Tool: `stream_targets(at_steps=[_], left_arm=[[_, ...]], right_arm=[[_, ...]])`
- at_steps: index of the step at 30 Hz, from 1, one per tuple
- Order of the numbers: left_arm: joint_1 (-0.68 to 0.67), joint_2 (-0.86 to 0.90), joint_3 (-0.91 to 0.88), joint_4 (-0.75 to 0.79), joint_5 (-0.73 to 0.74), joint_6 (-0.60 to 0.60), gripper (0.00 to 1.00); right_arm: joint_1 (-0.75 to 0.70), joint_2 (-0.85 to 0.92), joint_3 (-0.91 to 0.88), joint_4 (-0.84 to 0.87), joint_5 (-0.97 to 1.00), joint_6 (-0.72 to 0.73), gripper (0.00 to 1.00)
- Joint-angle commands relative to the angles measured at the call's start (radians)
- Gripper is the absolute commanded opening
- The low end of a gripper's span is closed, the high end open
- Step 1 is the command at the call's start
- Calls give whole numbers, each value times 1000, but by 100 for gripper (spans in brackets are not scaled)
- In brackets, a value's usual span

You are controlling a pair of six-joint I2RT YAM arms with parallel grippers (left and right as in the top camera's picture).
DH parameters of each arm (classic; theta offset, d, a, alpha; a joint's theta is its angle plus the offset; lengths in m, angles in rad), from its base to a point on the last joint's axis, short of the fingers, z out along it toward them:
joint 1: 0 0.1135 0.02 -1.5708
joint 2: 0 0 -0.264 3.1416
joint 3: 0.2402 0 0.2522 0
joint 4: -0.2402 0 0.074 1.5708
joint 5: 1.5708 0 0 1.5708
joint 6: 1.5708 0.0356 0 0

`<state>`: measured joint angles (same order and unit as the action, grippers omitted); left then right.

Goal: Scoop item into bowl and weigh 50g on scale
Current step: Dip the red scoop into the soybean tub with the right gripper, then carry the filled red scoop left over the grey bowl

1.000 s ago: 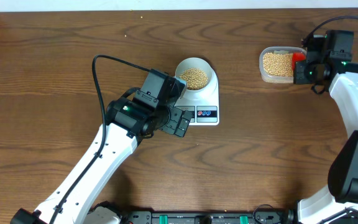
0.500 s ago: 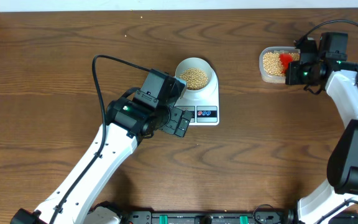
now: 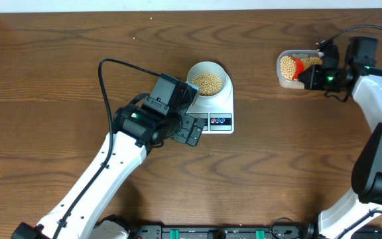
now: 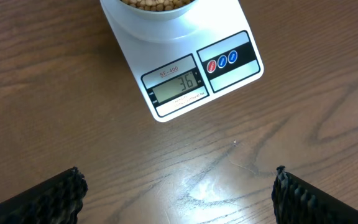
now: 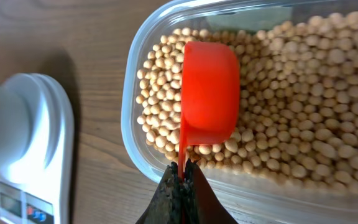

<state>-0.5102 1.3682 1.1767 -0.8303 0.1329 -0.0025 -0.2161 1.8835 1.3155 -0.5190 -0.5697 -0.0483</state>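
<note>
The pale bowl (image 3: 209, 79) holds tan beans (image 3: 208, 83) and sits on the white scale (image 3: 221, 109). The scale (image 4: 185, 68) reads 36 in the left wrist view. My left gripper (image 4: 178, 193) is open and empty over bare wood in front of the scale. My right gripper (image 5: 182, 177) is shut on the handle of a red scoop (image 5: 210, 93), whose cup lies on its side on the beans (image 5: 303, 106) in the clear tub (image 5: 135, 81). From overhead the scoop (image 3: 298, 66) sits inside the tub (image 3: 288, 81) at the far right.
The scale's red and blue buttons (image 4: 222, 60) face my left gripper. The table's far edge runs close behind the tub. The right arm (image 3: 377, 99) reaches along the right side. A black cable (image 3: 105, 86) loops over the left arm.
My right gripper has carried the red scoop leftward, from the tub's right edge to over the beans inside. The left arm, the bowl and the scale have not moved.
</note>
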Motion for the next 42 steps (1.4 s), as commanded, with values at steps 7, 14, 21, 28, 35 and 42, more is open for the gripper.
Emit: stream_targets(at_steps=[7, 14, 21, 28, 35, 42], left_arm=[[5, -1, -2, -2, 6, 6, 98], [5, -1, -2, -2, 6, 6, 98], [5, -1, -2, -2, 6, 6, 98], [5, 0, -2, -2, 6, 6, 98], [5, -1, -2, -2, 6, 6, 98], [5, -1, -2, -2, 6, 6, 98]], right_arm=[[-167, 11, 12, -7, -282, 42, 1], [-266, 28, 11, -27, -404, 44, 1], [-288, 33, 11, -14, -496, 43, 1], [-286, 33, 11, 35, -648, 55, 1], [-254, 33, 11, 109, -670, 129, 1], [-129, 32, 12, 261, -672, 251, 1]])
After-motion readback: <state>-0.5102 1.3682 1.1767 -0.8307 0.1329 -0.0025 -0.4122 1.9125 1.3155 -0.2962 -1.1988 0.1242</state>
